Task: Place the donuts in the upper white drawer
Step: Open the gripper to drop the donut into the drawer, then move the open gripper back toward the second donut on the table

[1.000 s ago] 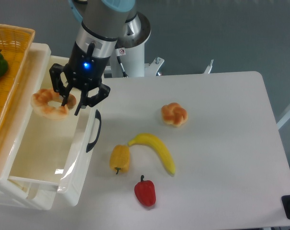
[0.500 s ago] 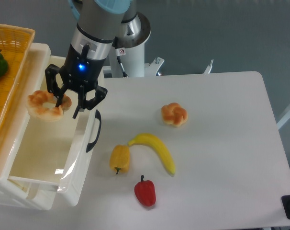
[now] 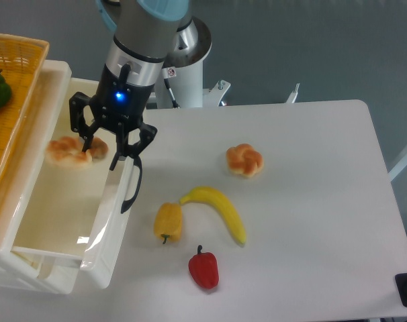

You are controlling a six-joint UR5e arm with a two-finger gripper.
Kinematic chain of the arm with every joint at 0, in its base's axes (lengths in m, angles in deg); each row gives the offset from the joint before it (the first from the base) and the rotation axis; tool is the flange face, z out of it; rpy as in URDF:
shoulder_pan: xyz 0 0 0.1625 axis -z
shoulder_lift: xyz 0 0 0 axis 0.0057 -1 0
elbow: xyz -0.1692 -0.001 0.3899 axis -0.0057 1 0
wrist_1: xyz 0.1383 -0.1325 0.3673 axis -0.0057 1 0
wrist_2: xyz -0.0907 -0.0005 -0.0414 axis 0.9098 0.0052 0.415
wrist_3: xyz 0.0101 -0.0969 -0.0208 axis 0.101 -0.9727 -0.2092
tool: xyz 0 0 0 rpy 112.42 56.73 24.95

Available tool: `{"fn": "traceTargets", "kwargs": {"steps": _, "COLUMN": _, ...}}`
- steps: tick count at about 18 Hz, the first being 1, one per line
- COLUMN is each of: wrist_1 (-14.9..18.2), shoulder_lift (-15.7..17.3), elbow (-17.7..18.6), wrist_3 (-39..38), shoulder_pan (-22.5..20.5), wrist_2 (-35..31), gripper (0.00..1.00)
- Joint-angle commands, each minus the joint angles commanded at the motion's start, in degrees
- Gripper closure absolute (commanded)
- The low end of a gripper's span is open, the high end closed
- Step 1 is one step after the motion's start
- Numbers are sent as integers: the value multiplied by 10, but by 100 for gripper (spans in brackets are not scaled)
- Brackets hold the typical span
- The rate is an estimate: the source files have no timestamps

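Since half a second ago the gripper [image 3: 104, 149] has shifted slightly toward the table, and the ring donut [image 3: 73, 151] has shifted with it, now appearing against the inner wall of the upper white drawer [image 3: 52, 228]. The fingers straddle one side of the ring, one apparently through or near the centre hole; they are opening, though the dark fingers hide the contact, and the pastry is coming free. The ring hangs over the open drawer cavity, on the drawer side of the gripper, because this is the release position: a drop from here would land it inside the bin, not on the rim.

The drawer stands pulled out, its black handle [image 3: 132, 183] just below the gripper on the table side, which keeps the cavity open from above. The knotted donut [image 3: 244, 160] lies on the white table [image 3: 311, 201], well away from the gripper on the side opposite the drawer, untouched and awaiting the second transfer. A banana [image 3: 219, 210], a yellow pepper [image 3: 168, 222] and a red pepper [image 3: 203, 267] lie nearer the camera than the gripper, and an orange wicker basket [image 3: 12, 100] sits beyond the drawer.
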Motion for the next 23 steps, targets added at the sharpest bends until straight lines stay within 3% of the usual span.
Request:
{"fn": "traceTargets", "kwargs": {"steps": 10, "wrist_1": -2, "shoulder_lift": -3, "elbow": 0, "wrist_3": 4, "shoulder_pan": 3, "wrist_2": 1, "gripper": 39}}
{"fn": "traceTargets", "kwargs": {"steps": 11, "wrist_1": -2, "shoulder_lift": -4, "elbow": 0, "wrist_3": 15, "shoulder_pan": 2, "wrist_2": 1, "gripper": 36}}
{"fn": "traceTargets", "kwargs": {"steps": 12, "wrist_1": -2, "shoulder_lift": -8, "elbow": 0, "wrist_3": 29, "shoulder_pan": 0, "wrist_2": 1, "gripper": 20}}
{"fn": "traceTargets", "kwargs": {"steps": 13, "wrist_1": -1, "shoulder_lift": -13, "elbow": 0, "wrist_3": 42, "shoulder_pan": -2, "wrist_2": 0, "gripper": 16}}
{"fn": "traceTargets", "kwargs": {"steps": 17, "wrist_1": -16, "shoulder_lift": -18, "elbow": 0, "wrist_3": 50, "shoulder_pan": -7, "wrist_2": -2, "gripper": 15}}
{"fn": "traceTargets", "kwargs": {"steps": 23, "wrist_1": -19, "shoulder_lift": -32, "elbow": 0, "wrist_3": 51, "shoulder_pan": -23, "wrist_2": -33, "gripper": 1}}
